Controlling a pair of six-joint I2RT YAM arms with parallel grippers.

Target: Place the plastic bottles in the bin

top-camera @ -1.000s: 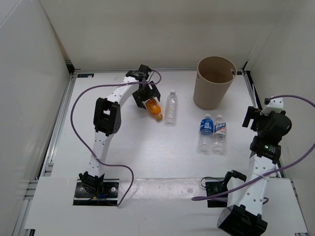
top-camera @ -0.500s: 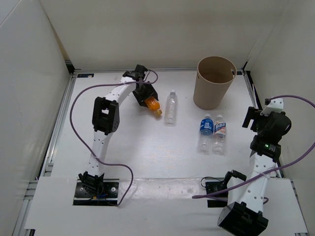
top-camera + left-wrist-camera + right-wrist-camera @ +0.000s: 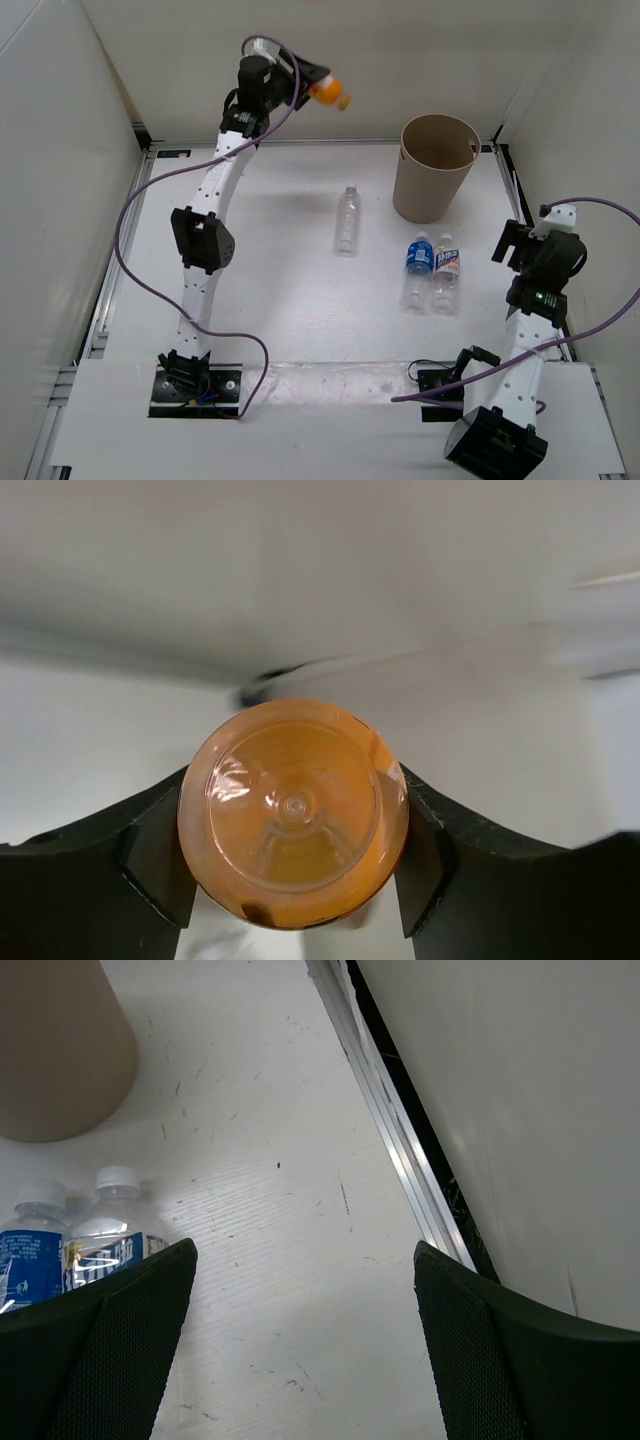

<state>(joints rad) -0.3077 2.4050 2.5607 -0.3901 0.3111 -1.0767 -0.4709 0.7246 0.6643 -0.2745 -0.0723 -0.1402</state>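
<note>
My left gripper is raised high at the back, shut on the short orange bottle; the left wrist view shows the orange bottle's round base clamped between both fingers. It hangs left of the tan bin. The slim clear bottle lies on the table's middle. The blue-label bottle and the white-orange-label bottle lie side by side below the bin, also seen in the right wrist view as the blue one and the white one. My right gripper stands open at the right edge.
White walls enclose the table on three sides. A metal rail runs along the right edge beside my right gripper. Purple cables loop from both arms. The bin's side shows at the right wrist view's top left.
My left gripper closed on the orange bottle where it lay on the table and lifted it high toward the back wall. The right arm stayed still.
</note>
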